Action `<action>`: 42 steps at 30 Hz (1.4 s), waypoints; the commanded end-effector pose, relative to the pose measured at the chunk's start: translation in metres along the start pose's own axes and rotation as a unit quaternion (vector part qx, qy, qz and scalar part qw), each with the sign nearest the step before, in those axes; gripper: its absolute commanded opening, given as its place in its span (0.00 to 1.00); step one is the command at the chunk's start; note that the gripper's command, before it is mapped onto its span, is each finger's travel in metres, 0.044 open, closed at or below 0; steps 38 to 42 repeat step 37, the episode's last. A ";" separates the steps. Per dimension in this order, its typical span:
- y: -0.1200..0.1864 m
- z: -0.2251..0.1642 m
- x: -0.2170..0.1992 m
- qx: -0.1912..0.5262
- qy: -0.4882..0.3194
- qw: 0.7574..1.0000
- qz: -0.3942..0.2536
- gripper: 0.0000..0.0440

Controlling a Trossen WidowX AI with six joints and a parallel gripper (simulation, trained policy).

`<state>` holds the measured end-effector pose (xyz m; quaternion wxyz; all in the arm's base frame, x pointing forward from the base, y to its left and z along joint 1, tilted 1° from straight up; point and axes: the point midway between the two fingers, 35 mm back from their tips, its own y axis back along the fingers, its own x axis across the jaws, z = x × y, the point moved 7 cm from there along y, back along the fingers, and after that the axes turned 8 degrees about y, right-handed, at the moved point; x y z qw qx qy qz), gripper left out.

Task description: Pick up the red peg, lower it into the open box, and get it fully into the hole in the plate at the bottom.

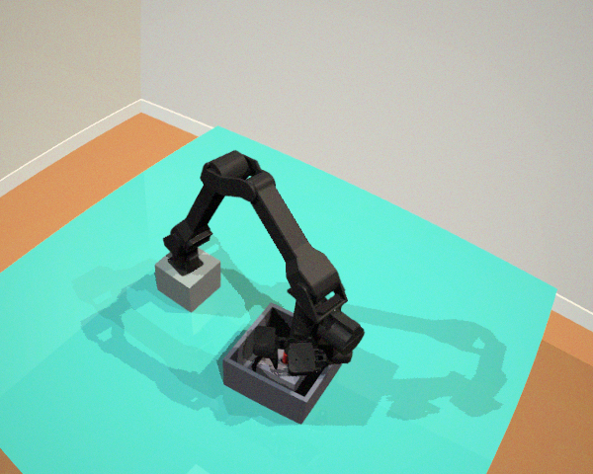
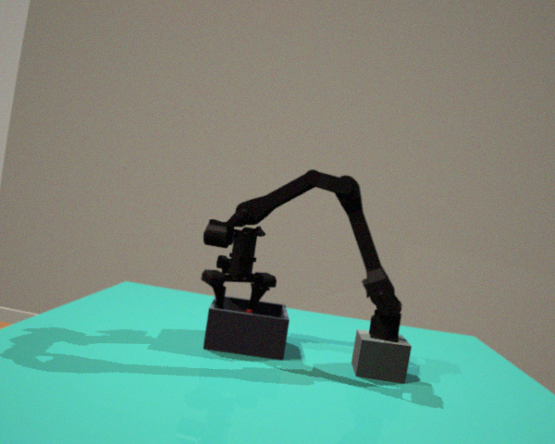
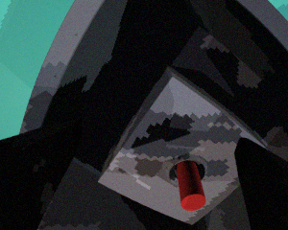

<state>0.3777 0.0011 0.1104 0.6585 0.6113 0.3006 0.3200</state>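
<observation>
The red peg (image 1: 285, 356) (image 2: 248, 311) (image 3: 189, 184) stands with its lower end in the round hole of the pale plate (image 3: 182, 93), inside the open dark grey box (image 1: 263, 390) (image 2: 244, 334) (image 3: 62, 53). A good length of it shows above the plate in the wrist view; how deep it sits cannot be told. My gripper (image 2: 236, 306) (image 3: 160, 137) is wide open, its fingertips reaching down into the box. The peg is between the spread fingers, nearer the right one in the wrist view, and neither finger is seen touching it.
The box walls (image 1: 261, 378) rise around the plate and the lowered fingers, with the left finger close to a wall in the exterior view. The arm's base stands on a grey block (image 1: 189, 293) (image 2: 380, 361) beside the box on the turquoise table top (image 1: 133, 434) (image 2: 125, 415).
</observation>
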 end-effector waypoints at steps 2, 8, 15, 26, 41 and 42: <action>0.004 0.014 0.012 0.008 0.001 1.000 0.024 1.00; 0.014 0.029 0.028 0.001 0.008 0.998 0.061 1.00; 0.020 0.037 0.038 -0.007 0.012 0.996 0.084 1.00; 0.021 0.037 0.038 -0.008 0.012 0.996 0.084 1.00; 0.021 0.037 0.039 -0.008 0.012 0.996 0.085 1.00; 0.021 0.037 0.039 -0.008 0.012 0.996 0.085 1.00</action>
